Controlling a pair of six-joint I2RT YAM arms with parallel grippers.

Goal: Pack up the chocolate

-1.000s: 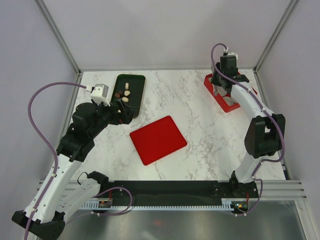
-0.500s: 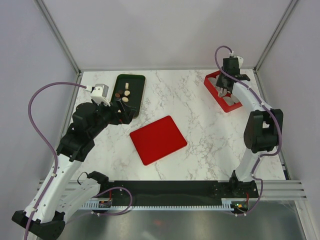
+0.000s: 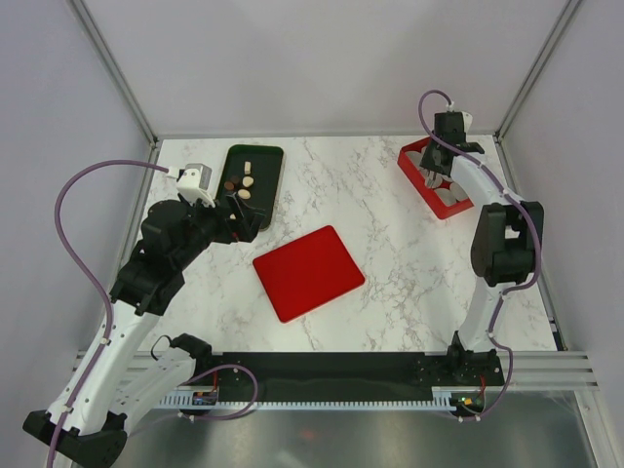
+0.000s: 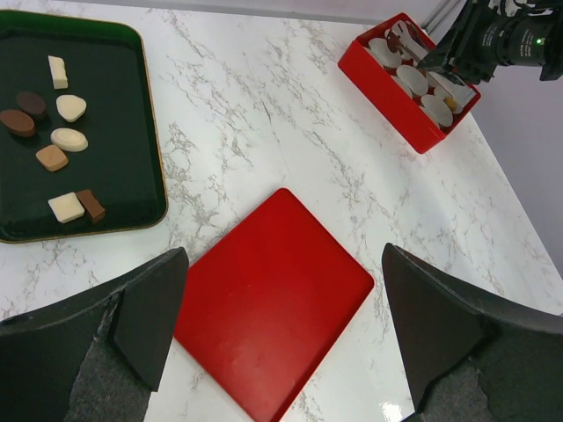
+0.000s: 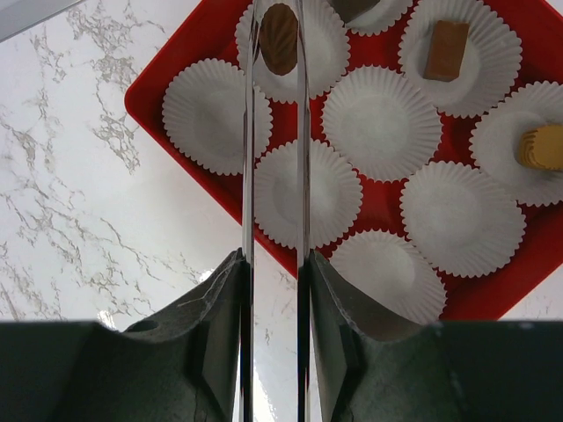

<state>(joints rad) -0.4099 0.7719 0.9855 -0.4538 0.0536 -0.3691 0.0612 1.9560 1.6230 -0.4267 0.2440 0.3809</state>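
**Packing partly done.** At least two chocolates are seated in paper cups of the red box. Another is framed between metal tongs clenched in the right gripper. Eight are left on the dark tray. The left gripper is spread and empty.

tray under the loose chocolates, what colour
Dark green tray; shows best in the left wrist view.

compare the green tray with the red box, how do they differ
The dark green tray is shallow and low-rimmed; the red box has taller walls. The tray holds its chocolates loose on its bare floor; the box is lined with white pleated paper cups, only a few filled. The tray sits far left on the marble table, the box far right. Both are rectangular and hold chocolate.
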